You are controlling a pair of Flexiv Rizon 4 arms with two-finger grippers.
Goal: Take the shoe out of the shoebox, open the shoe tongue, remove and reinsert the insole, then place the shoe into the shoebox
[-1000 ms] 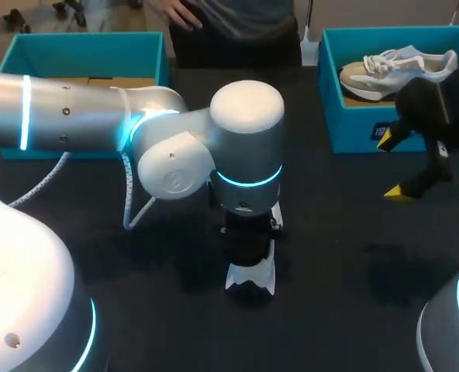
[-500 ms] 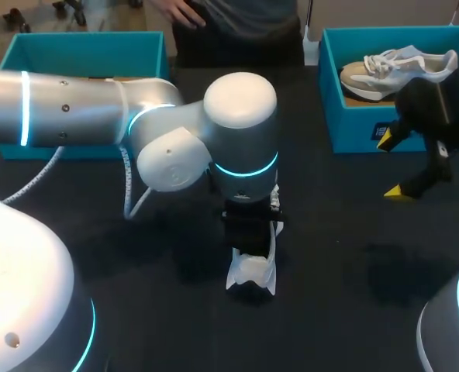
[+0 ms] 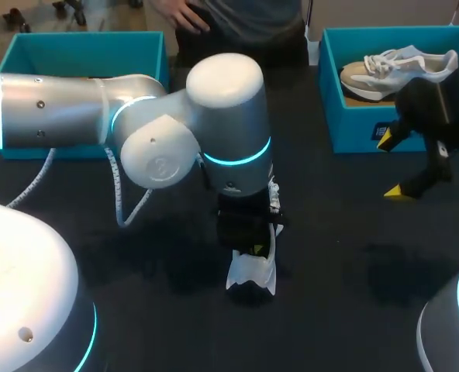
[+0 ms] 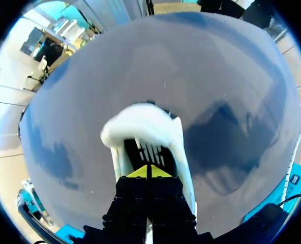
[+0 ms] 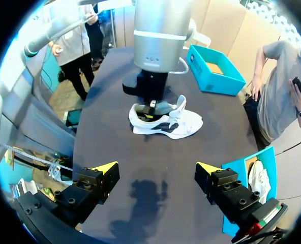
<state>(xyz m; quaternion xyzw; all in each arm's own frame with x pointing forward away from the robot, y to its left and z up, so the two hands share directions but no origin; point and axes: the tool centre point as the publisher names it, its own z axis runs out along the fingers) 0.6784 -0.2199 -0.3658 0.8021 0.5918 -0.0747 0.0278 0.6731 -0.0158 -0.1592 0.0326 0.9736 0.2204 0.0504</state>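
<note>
white shoe [image 3: 250, 273]: lies on the dark worktop [image 3: 346, 310] near the middle, outside both boxes; only its near end shows from above, the rest is hidden under the left arm [image 3: 67, 116]
left gripper [image 4: 149, 172]: fingers pressed together, yellow tips meeting, pushed down into the white shoe's opening with the shoe's walls on either side – whether anything thin is pinched between the tips cannot be told
right gripper [image 3: 392, 165]: spread wide, nothing between its fingers, hanging over the worktop at the right, well apart from the white shoe and just on the near side of the right shoebox
right shoebox [image 3: 353, 132]: teal, open, at the far right of the worktop
second shoe [image 3: 400, 68]: pale with white laces, lying inside the right shoebox
left shoebox [image 3: 82, 48]: teal, open, at the far left – a brown base shows inside it
</note>
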